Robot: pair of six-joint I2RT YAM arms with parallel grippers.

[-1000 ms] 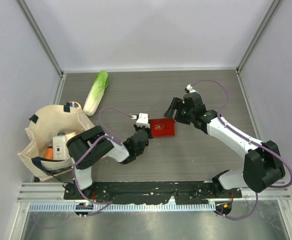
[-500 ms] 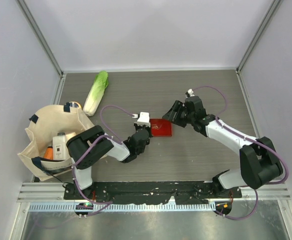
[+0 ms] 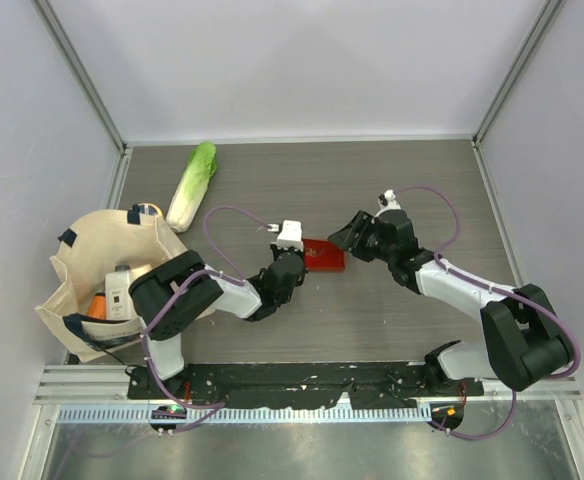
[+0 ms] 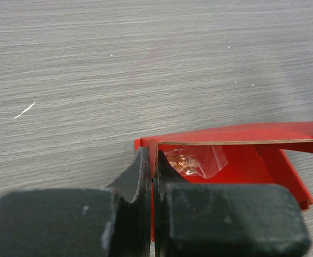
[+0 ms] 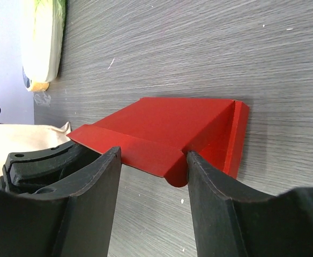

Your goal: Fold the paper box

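Observation:
The red paper box (image 3: 324, 255) lies near the middle of the table, partly folded, with flaps raised. My left gripper (image 3: 297, 257) is at its left side and is shut on the box's left wall (image 4: 152, 160); a clear plastic bit shows inside the box (image 4: 191, 160). My right gripper (image 3: 342, 236) is open at the box's right side. In the right wrist view the box's front flap (image 5: 146, 150) lies between my fingers, and the right finger (image 5: 215, 187) touches the flap's corner.
A napa cabbage (image 3: 192, 185) lies at the back left. A beige tote bag (image 3: 102, 270) with items inside sits at the left edge. Metal frame posts rise at the back corners.
My right gripper has moved down, closer to the box's right side. The box looks narrower from above as its flaps fold up. My left gripper has shifted slightly right.

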